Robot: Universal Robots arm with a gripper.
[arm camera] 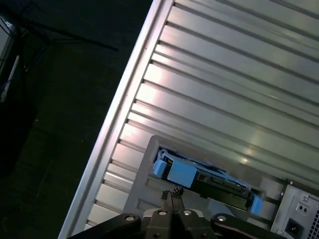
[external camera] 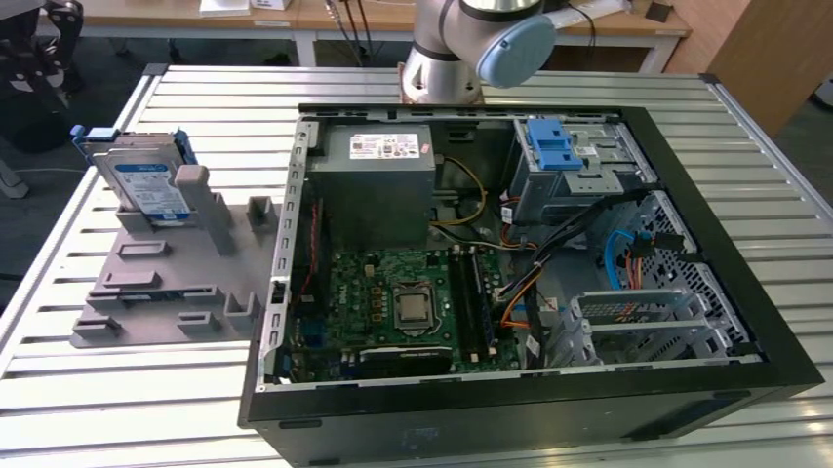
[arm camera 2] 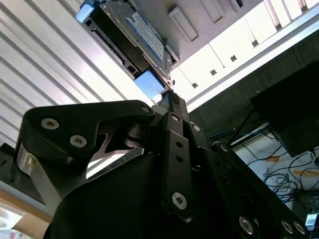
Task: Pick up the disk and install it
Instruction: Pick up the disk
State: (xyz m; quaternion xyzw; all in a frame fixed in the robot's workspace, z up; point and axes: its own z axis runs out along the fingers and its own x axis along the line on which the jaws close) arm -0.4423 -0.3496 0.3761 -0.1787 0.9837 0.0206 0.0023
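Observation:
The disk (external camera: 146,180) stands on edge in a grey slotted holder (external camera: 156,283) on the table, at the exterior view's left, its blue-and-white label facing out and a blue bracket around its edges. In both wrist views my gripper (arm camera: 172,191) hangs well above the disk (arm camera: 204,178), clear of it. Its two black fingers lie pressed together with nothing between them. The second wrist view shows the disk (arm camera 2: 132,35) beyond the gripper (arm camera 2: 168,92), with a blue tab (arm camera 2: 149,82) close to the tips.
An open black computer case (external camera: 521,400) fills the middle of the slatted metal table (external camera: 78,409). Inside are a grey power supply box (external camera: 377,180), a green motherboard (external camera: 390,302), loose cables and a drive cage with a blue latch (external camera: 553,146). The table's edge (arm camera: 112,124) runs close to the holder.

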